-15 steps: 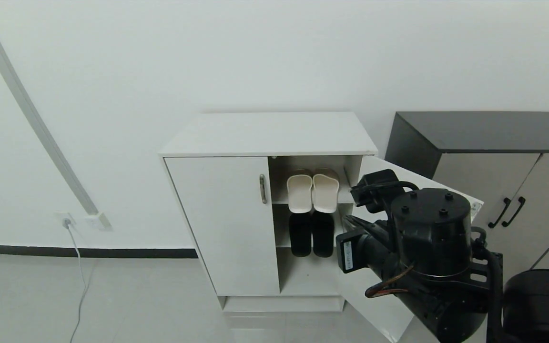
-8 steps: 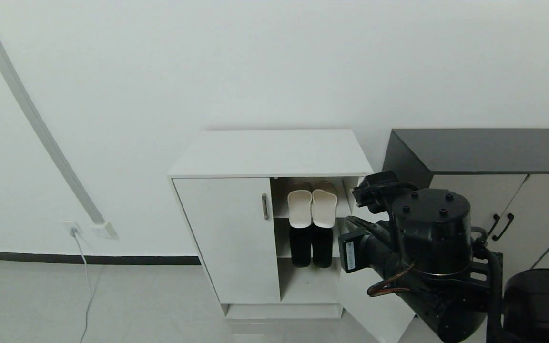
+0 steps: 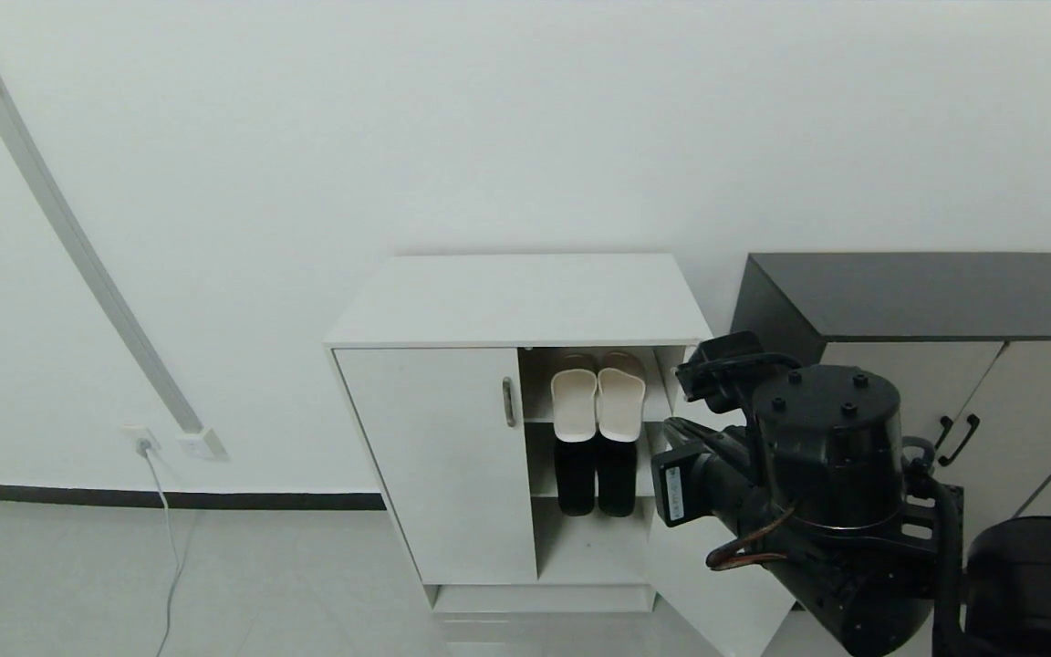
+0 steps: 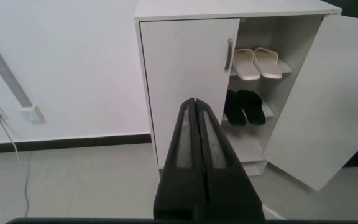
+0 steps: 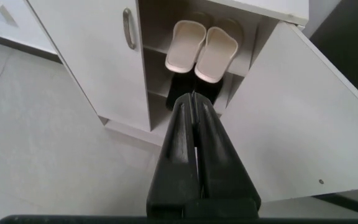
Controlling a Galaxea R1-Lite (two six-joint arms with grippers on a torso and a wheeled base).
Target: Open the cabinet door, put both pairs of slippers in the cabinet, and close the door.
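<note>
A white cabinet [image 3: 516, 301] stands against the wall with its right door [image 4: 328, 99] swung open and its left door [image 4: 188, 81] closed. A white pair of slippers [image 3: 597, 404] lies on the top shelf. A black pair [image 3: 594, 476] lies on the shelf below. My right gripper [image 5: 192, 99] is shut and holds nothing; it hangs in front of the open compartment, beside the open door [image 5: 297, 118]. My left gripper [image 4: 194, 102] is also shut and empty, farther back, facing the closed door.
A larger cabinet with a dark top [image 3: 927, 283] stands just right of the white one, behind the open door. A wall socket with a hanging cable [image 3: 147, 447] is at the left. Bare floor [image 3: 215, 584] lies in front and to the left.
The whole head view has shifted: the cabinet now sits lower and looks smaller, so the camera has drawn back. The slippers lie as before and both grippers stay shut.
</note>
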